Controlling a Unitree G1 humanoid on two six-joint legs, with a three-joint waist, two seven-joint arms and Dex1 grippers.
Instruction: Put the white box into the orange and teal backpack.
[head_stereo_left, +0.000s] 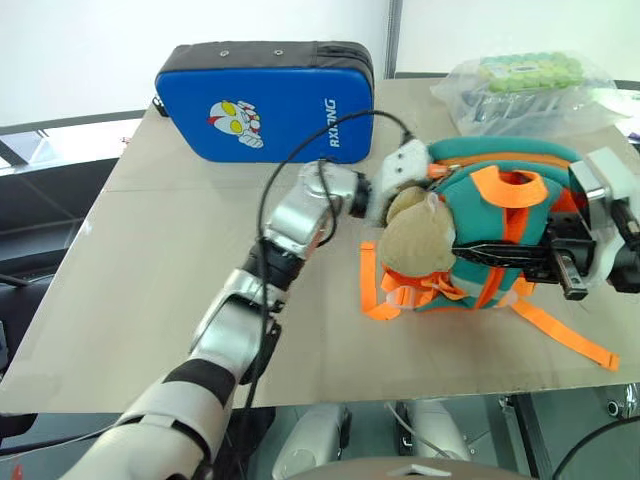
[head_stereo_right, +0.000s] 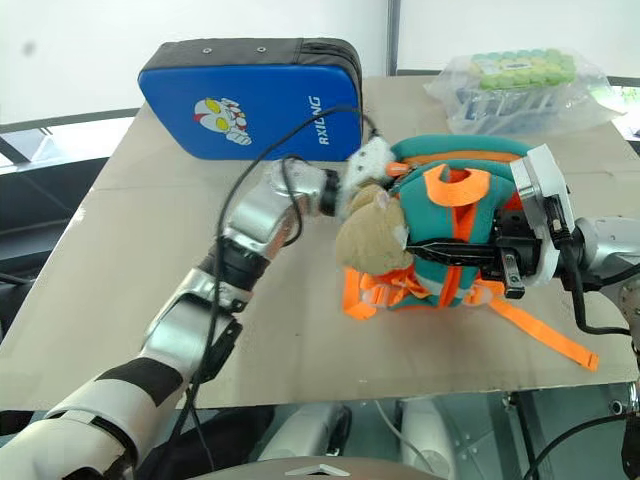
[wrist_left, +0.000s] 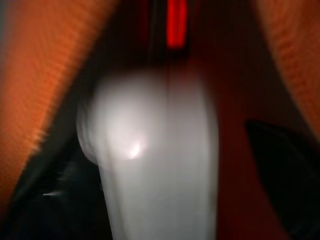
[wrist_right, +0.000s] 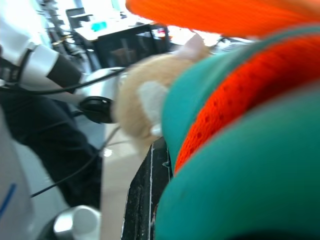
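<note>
inside orange and teal backpack (head_stereo_left: 520, 215): white box (wrist_left: 155, 160), left gripper (wrist_left: 165, 165) spread; right gripper (head_stereo_left: 470, 250) pinching backpack.

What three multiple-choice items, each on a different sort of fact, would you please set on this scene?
1. Where does the blue padded case stand?
A. on the floor
B. at the far side of the table, left of the bag of bottles
C. at the near edge

2. What colour is the plush animal on the orange and teal backpack?
A. green
B. blue
C. tan

3. What is the right gripper doing?
A. clamping the backpack
B. hanging open over the table
C. holding the bottles

Answers:
1. B, the case stands upright by the far edge.
2. C, its fur is tan.
3. A, it is shut across the backpack's front.
</note>
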